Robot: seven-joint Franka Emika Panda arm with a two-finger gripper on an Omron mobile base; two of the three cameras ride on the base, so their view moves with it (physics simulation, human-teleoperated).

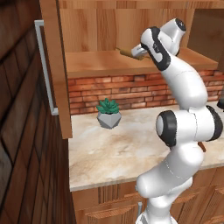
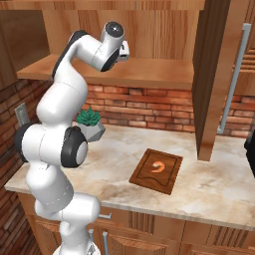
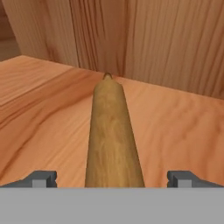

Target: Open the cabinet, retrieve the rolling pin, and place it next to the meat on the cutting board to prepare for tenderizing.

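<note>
Rolling pin [image 3: 113,135]: slim tan-brown wooden cylinder with a small narrower handle at its far end, lying flat on the plank shelf [image 3: 175,127] of the cabinet, pointing toward the shelf's back wall. In the hand view it runs straight up the middle, between the two dark finger tips [image 3: 43,178]; both tips stand apart from it, one on each side. In the left base view one end of it [image 1: 130,52] shows on the shelf just left of the arm's wrist.

Jaws: spread wide, astride the near part of the pin, not touching it, nothing pinched.

Cabinet [image 2: 214,74]: large warm-brown wooden wall unit, doors swung open, each door with a long vertical grey metal bar handle [image 2: 233,79]. The white arm with dark joints reaches up into it at shelf level.

Cutting board [image 2: 157,171]: dark reddish-brown rectangular wooden board with a grooved border, lying flat on the pale marbled beige tabletop [image 2: 219,184], near its front edge, below the open right door.

Meat [image 2: 159,167]: small curved orange-pink crescent, lying near the middle of the board.

Potted plant [image 1: 109,113]: green spiky succulent in a faceted grey pot, standing on the tabletop toward its back edge, near the red brick wall [image 1: 131,89], well apart from the board.
</note>
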